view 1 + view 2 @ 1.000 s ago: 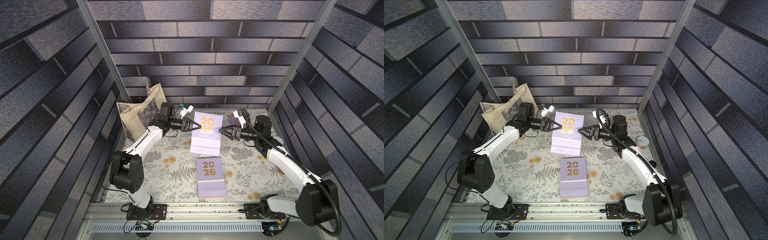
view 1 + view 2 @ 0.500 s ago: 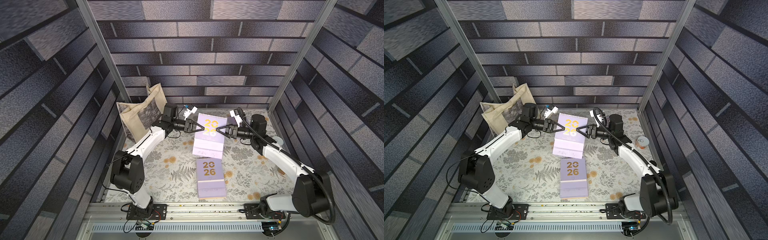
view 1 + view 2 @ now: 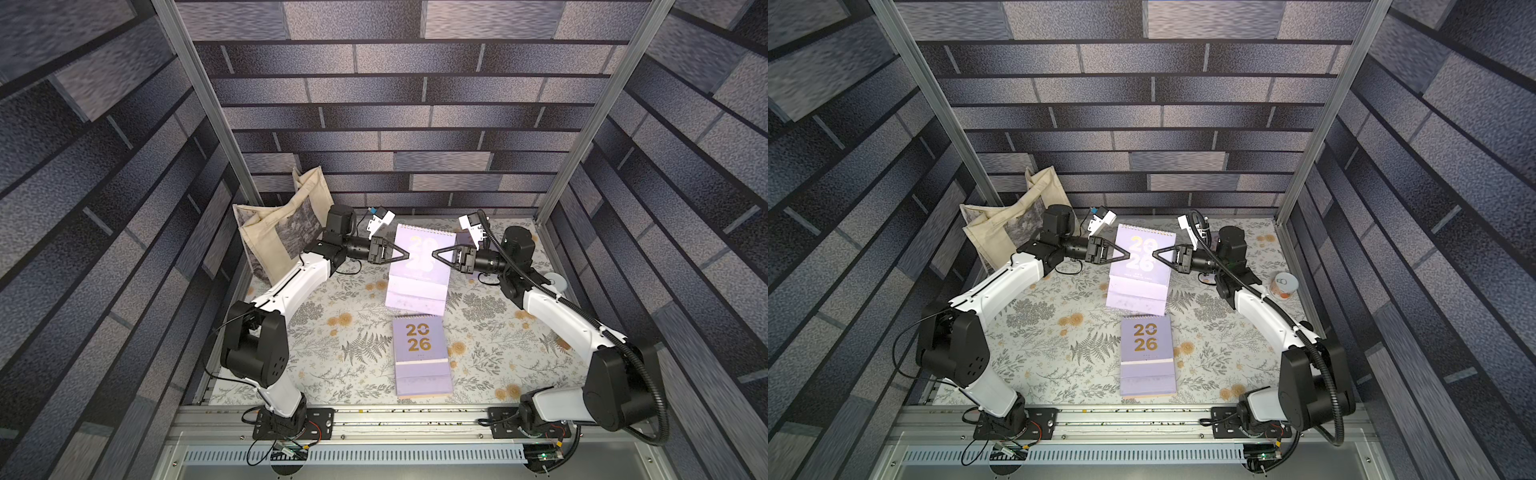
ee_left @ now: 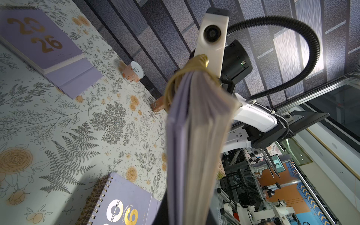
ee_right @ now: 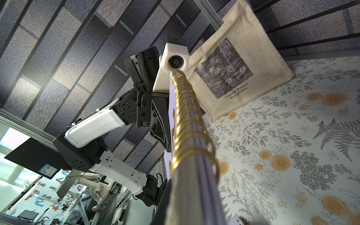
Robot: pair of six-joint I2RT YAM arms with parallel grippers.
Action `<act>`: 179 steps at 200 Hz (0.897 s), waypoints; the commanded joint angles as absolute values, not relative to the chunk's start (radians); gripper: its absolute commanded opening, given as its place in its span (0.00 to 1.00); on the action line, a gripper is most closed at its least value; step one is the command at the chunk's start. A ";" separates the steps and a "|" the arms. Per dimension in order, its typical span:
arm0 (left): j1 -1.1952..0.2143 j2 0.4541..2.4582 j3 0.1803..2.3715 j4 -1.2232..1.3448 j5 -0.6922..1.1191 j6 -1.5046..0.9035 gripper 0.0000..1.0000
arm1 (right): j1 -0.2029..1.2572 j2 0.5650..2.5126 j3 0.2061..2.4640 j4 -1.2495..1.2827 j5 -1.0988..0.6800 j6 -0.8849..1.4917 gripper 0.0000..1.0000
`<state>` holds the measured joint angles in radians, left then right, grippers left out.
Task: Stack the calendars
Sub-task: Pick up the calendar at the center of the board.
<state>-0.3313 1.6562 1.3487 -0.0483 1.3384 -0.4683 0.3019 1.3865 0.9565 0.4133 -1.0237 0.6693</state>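
1. The left claw is clamped on the left edge of the raised calendar. In the left wrist view the calendar shows edge-on and hides nearly all of the claw.
2. The right claw is closed on the opposite edge of the same calendar. In the right wrist view the gold spiral runs straight out from the camera and covers the claw's tips.
3. The raised calendar is lilac and hangs between the two claws above the middle of the table, with its spiral edge toward the back wall. Its gold "2026" is blurred and partly crossed by both claw tips. Whether its lower edge touches the table cannot be told.
4. The flat calendar, also lilac, lies on the table nearer the arm bases, apart from the raised one and in full view in both top views.
5. A third calendar lies on the table, cut off by the frame edge and by the raised calendar.
6. A can stands near the right wall. In a top view the right arm hides most of it.
7. A small brown box is half hidden behind the raised calendar.
8. The tote bag leans in the back left corner, with the left arm across part of it.
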 commanded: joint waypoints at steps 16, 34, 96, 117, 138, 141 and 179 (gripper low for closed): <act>-0.329 1.641 1.346 -0.003 1.334 -0.519 0.05 | 0.330 1.415 0.947 0.537 -1.040 0.711 0.00; -0.317 1.643 1.336 0.012 1.321 -0.532 0.24 | 0.330 1.422 0.939 0.569 -1.043 0.740 0.00; -0.194 1.628 1.300 0.003 1.274 -0.564 0.89 | 0.330 1.395 0.946 0.465 -1.061 0.738 0.00; -0.146 1.603 1.291 -0.024 1.263 -0.557 0.89 | 0.330 1.383 0.938 0.380 -1.072 0.732 0.00; -0.114 1.572 1.285 -0.078 1.256 -0.517 0.89 | 0.329 1.375 0.925 0.255 -1.075 0.709 0.00; -0.112 1.569 1.284 -0.087 1.255 -0.510 0.89 | 0.329 1.373 0.922 0.241 -1.074 0.710 0.00; -0.104 1.547 1.273 -0.126 1.257 -0.478 0.89 | 0.331 1.335 0.867 0.060 -1.102 0.668 0.00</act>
<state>-0.1009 1.5951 1.2892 -0.0879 1.2518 -0.5240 0.3252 1.3914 0.8917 0.2264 -1.0573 0.7284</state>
